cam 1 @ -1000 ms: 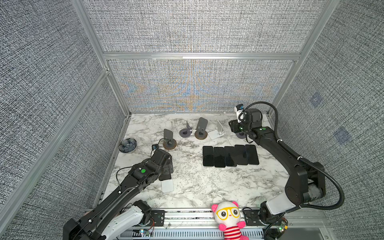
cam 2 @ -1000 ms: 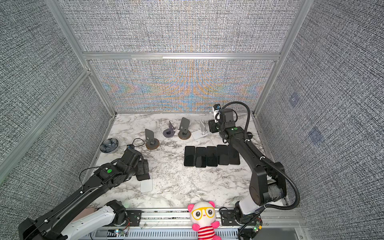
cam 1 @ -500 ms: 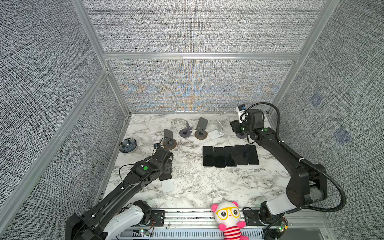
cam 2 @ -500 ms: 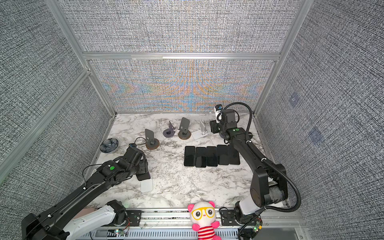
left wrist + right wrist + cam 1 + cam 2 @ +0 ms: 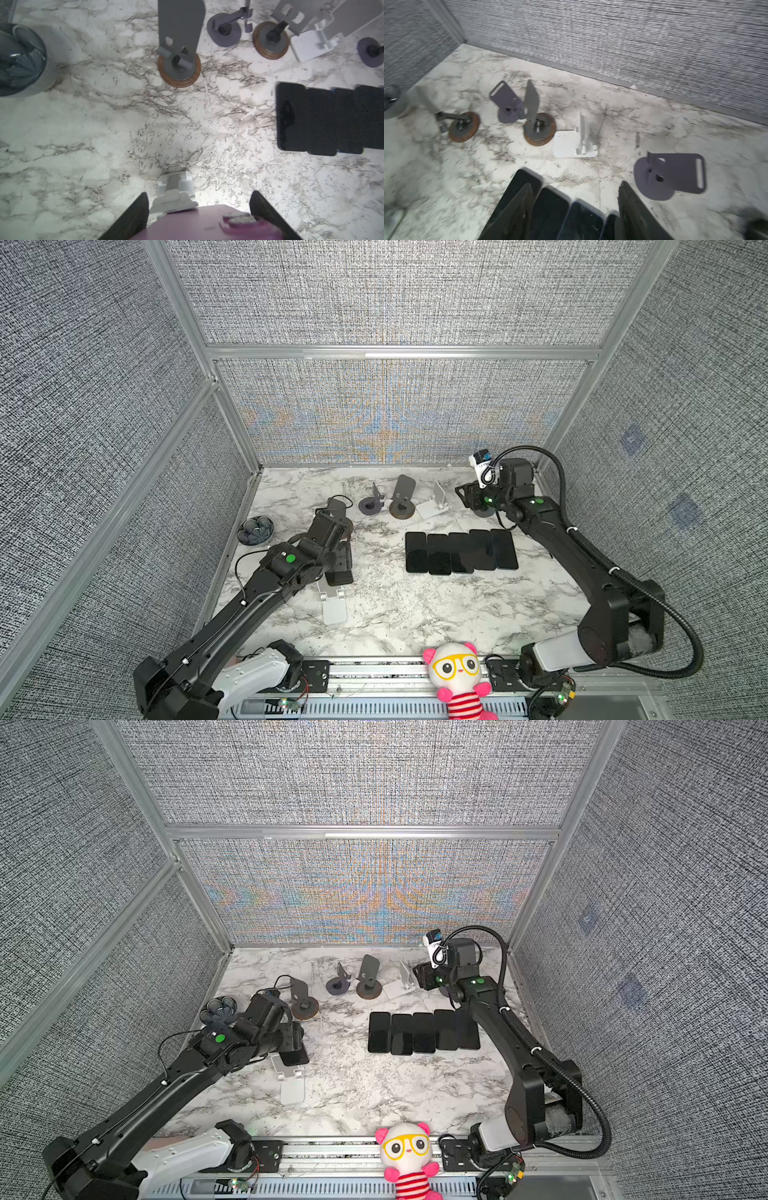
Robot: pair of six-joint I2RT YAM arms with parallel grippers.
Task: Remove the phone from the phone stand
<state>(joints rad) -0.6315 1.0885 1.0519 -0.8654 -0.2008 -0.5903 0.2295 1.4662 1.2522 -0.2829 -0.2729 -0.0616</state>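
Currently | left gripper (image 5: 199, 193) pinching purple phone (image 5: 197, 224), long axis pointing toward white stand (image 5: 174, 191) | right gripper (image 5: 576, 184) hanging spread, farther off

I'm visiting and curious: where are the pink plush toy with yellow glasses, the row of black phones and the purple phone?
Pink plush toy (image 5: 453, 655): a top view, white head.
Row of black phones (image 5: 460, 551): a top view, middle phone's screen.
Purple phone (image 5: 197, 225): left wrist view, its back.

Within the left gripper (image 5: 198, 197), the phone (image 5: 197, 226) is looking matt; ahead, the marble-look tabletop (image 5: 83, 135) is appearing smooth; the grey stand (image 5: 179, 27) is looking matt plastic.
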